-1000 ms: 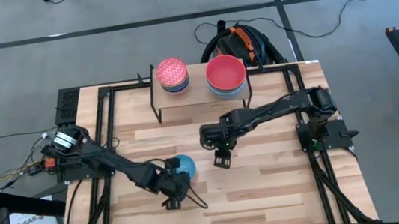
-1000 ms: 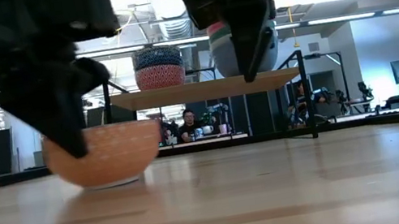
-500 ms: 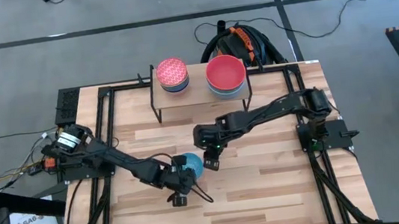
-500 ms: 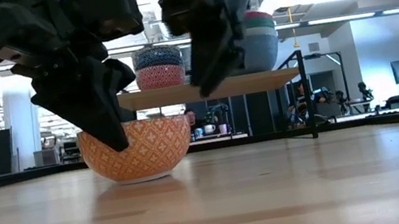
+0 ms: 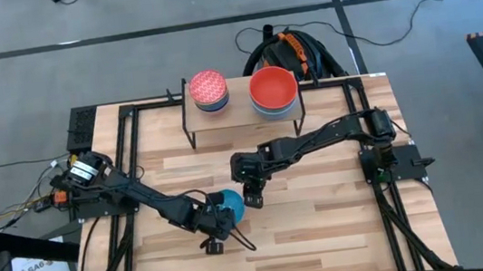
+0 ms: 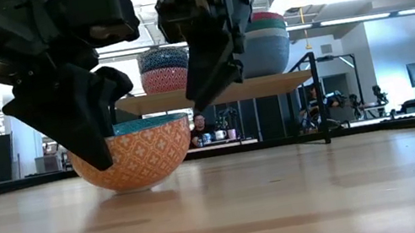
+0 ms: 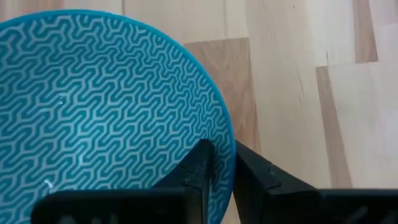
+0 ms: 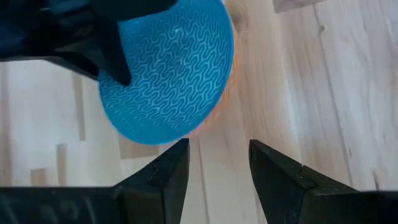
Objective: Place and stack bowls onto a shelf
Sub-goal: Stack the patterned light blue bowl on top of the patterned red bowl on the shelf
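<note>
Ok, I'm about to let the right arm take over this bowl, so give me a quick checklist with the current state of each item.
1. Left gripper has the blue-patterned bowl by its rim, one finger inside and one outside: ok.
2. Bowl level: not ok; in the low view it is tilted.
3. Right gripper open and empty: ok.
4. Right gripper lined up on the bowl's rim: not ok; it sits just beside the bowl, not around the rim.
5. Free space on the shelf: cannot tell; two stacks, the patterned red-topped and the red-topped, already stand there.
</note>
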Available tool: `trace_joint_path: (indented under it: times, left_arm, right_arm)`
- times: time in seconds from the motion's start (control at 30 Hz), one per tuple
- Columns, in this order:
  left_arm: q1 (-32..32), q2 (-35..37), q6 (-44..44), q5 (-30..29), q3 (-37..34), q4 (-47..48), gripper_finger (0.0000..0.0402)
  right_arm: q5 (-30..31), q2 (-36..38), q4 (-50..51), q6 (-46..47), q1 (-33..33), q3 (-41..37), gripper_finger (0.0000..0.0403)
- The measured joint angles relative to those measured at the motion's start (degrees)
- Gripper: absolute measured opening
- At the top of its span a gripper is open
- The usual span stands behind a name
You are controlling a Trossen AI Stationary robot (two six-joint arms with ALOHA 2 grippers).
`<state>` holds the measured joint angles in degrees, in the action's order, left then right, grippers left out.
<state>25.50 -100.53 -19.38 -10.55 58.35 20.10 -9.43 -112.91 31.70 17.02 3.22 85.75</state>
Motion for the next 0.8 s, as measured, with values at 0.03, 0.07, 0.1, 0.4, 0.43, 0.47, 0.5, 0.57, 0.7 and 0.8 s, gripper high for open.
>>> trace_joint_path:
  times: [0.03,0.07,0.1,0.4,0.43,0.47,0.5,0.57,0.7,0.8]
  left_arm:
    - [0.0,0.02,0.02,-0.06,0.0,0.0,0.0034]
    - [0.0,0.04,0.07,-0.15,0.0,0.0,0.0033]
    - [0.0,0.04,0.04,-0.17,0.0,-0.02,0.0032]
    - [0.0,0.07,-0.77,0.04,0.02,-0.35,0.0049]
    - [0.05,0.07,-0.82,0.04,0.02,-0.36,0.0055]
    - [0.07,0.06,-1.04,0.0,0.02,-0.22,0.0061]
    - [0.07,0.04,-1.39,0.0,0.0,-0.15,0.0068]
    - [0.07,0.02,-2.56,0.0,0.0,-0.17,0.0084]
    - [0.04,0.02,-5.12,-0.24,0.0,-0.34,0.0123]
    - [0.09,0.02,-6.36,-0.2,0.46,0.34,0.0152]
  right_arm:
    - [0.0,-0.5,-0.45,0.02,-0.01,0.0,0.0193]
    - [-0.1,-0.85,-0.63,0.04,0.05,-0.03,0.0193]
    - [-0.21,-0.95,-0.52,0.04,0.18,-0.11,0.0193]
    - [0.04,-0.78,-2.3,0.0,1.65,-0.02,0.0193]
    - [0.07,-0.78,-2.29,0.0,1.64,-0.02,0.0193]
    - [0.09,-0.78,-2.32,0.0,1.65,-0.02,0.0193]
    - [0.11,-0.78,-2.42,0.0,1.65,-0.02,0.0193]
    - [0.22,-0.78,-2.47,0.0,1.75,-0.02,0.0193]
    - [0.29,-0.78,-3.24,0.0,1.78,-0.02,0.0195]
    - [0.5,-0.78,-3.77,0.07,1.78,-0.02,0.0201]
